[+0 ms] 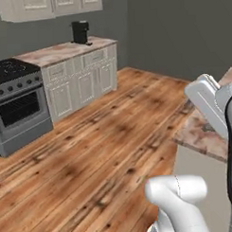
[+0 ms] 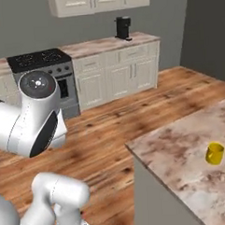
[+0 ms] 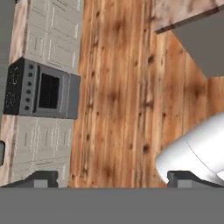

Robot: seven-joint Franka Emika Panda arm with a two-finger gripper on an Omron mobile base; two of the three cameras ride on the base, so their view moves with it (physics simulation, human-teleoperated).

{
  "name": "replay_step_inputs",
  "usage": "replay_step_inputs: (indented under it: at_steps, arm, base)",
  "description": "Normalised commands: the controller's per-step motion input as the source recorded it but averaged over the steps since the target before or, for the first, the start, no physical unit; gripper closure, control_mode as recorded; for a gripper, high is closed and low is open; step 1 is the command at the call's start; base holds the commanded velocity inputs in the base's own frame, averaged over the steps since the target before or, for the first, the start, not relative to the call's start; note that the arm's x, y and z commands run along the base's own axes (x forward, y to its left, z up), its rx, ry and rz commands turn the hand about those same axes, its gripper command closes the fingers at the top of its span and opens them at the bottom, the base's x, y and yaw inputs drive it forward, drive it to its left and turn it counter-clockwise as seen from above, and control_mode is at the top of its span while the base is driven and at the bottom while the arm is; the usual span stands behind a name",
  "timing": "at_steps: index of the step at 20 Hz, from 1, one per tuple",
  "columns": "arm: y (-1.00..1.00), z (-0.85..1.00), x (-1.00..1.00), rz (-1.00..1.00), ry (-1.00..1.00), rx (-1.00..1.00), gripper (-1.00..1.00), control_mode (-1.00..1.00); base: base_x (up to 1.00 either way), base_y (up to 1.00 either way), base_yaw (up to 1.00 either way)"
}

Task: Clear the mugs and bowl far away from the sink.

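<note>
Standing on marble counter [image 2: 177, 153], yellow mug [image 2: 214, 153], well apart from spread, empty fingers [image 3: 43, 178].

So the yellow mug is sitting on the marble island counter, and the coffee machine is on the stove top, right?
Not quite. The yellow mug is on the island counter, but the coffee machine stands on the far counter right of the stove, as the right base view shows.
</note>
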Motion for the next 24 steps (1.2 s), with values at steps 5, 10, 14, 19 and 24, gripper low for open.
replay_step_inputs:
  at_steps: [5,10,14,19,24]
  arm:
    - [0.0,0.0,0.0,0.0,0.0,0.0,-1.0,1.0]
    - [0.0,0.0,0.0,0.0,0.0,0.0,-1.0,1.0]
    - [0.0,0.0,0.0,0.0,0.0,0.0,-1.0,1.0]
    - [0.0,0.0,0.0,0.0,0.0,0.0,-1.0,1.0]
    - [0.0,0.0,0.0,0.0,0.0,0.0,-1.0,1.0]
  base:
    - [0.0,0.0,1.0]
    - [0.0,0.0,1.0]
    - [0.0,0.0,1.0]
    - [0.35,-0.2,0.85]
    - [0.76,-0.88,0.46]
